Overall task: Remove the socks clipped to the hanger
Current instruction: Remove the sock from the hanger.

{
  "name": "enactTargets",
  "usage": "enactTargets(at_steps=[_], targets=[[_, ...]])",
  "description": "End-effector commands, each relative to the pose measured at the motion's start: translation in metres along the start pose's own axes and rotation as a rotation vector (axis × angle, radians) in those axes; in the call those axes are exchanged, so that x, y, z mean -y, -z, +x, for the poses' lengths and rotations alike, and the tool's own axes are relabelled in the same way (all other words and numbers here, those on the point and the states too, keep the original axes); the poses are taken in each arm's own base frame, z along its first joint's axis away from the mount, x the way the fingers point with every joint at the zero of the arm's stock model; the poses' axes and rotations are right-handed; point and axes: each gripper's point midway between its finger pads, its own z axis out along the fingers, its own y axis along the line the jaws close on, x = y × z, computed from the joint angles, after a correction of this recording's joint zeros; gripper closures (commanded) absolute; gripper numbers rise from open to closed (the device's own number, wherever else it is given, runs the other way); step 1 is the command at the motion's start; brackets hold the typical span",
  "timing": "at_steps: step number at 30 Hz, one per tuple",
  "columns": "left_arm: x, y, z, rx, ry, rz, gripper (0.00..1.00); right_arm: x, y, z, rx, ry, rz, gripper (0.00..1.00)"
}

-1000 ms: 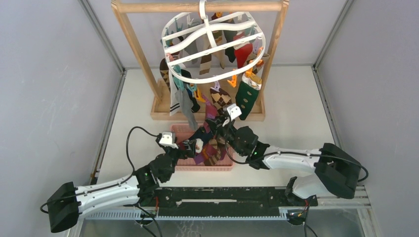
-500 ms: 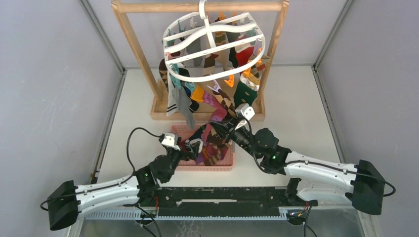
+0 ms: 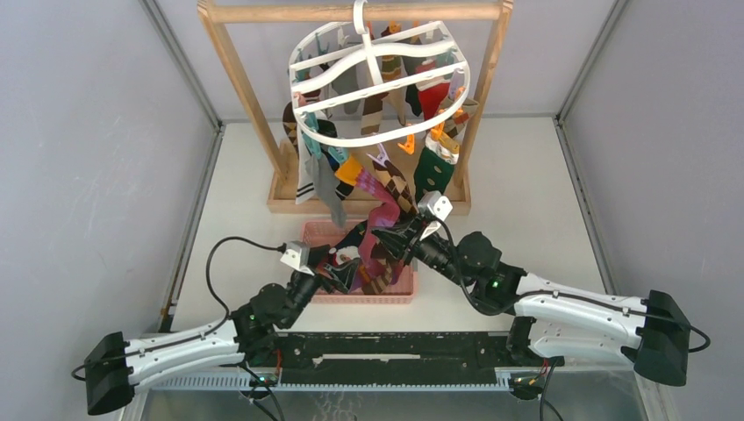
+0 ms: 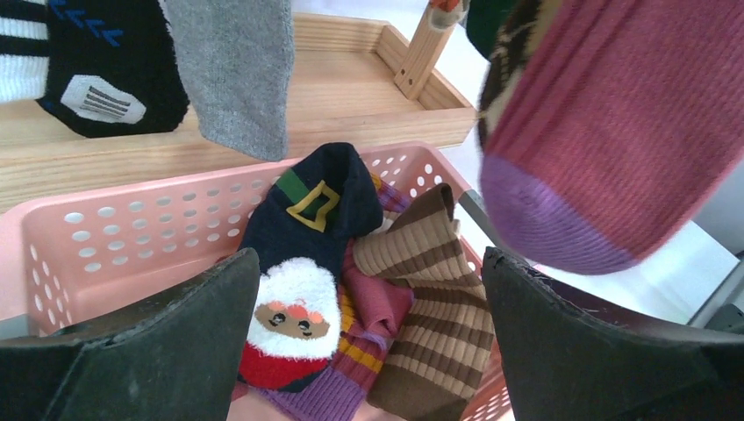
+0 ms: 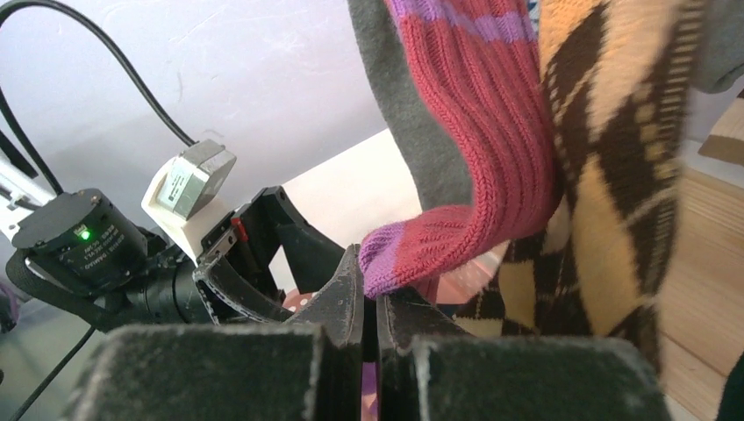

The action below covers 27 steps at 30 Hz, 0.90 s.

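Note:
The white ring hanger [image 3: 377,83] hangs from the wooden stand with several socks clipped under it. My right gripper [image 3: 383,239] [image 5: 370,294] is shut on the purple heel of a red ribbed sock [image 3: 382,215] [image 5: 491,149], which stretches up toward the hanger, next to a brown argyle sock [image 5: 614,184]. My left gripper [image 3: 346,268] [image 4: 368,256] is open and empty, just above the pink basket [image 3: 399,296] [image 4: 132,228]. Below it lie a Santa sock [image 4: 294,307] and a brown striped sock [image 4: 430,298]. The red sock [image 4: 605,140] hangs at its right.
The wooden stand's base [image 3: 285,203] [image 4: 351,96] lies right behind the basket. A grey sock [image 4: 237,70] and a black sock [image 4: 96,79] dangle over the basket's far wall. Grey walls close in both sides of the table.
My right arm rose and drew back and kept hold of the red sock, pulling it taut. The hanger barely moved. My left arm drew back a little toward its base.

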Motion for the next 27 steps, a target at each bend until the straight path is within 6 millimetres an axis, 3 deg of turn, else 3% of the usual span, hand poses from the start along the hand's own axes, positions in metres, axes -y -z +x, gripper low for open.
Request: enactTargets(at_steps=[1,16,27], targets=[[0.01,0.004,-0.002,0.022,0.004,0.07,0.0,-0.012,-0.002,0.0,0.004,-0.008,-0.05,0.97],[0.029,0.011,-0.005,0.027,0.017,0.188,0.0,-0.01,-0.019,0.01,-0.001,-0.005,-0.048,0.96],[0.029,0.008,-0.002,0.019,0.008,0.177,0.0,-0.015,-0.025,0.015,-0.015,-0.013,-0.068,0.96]])
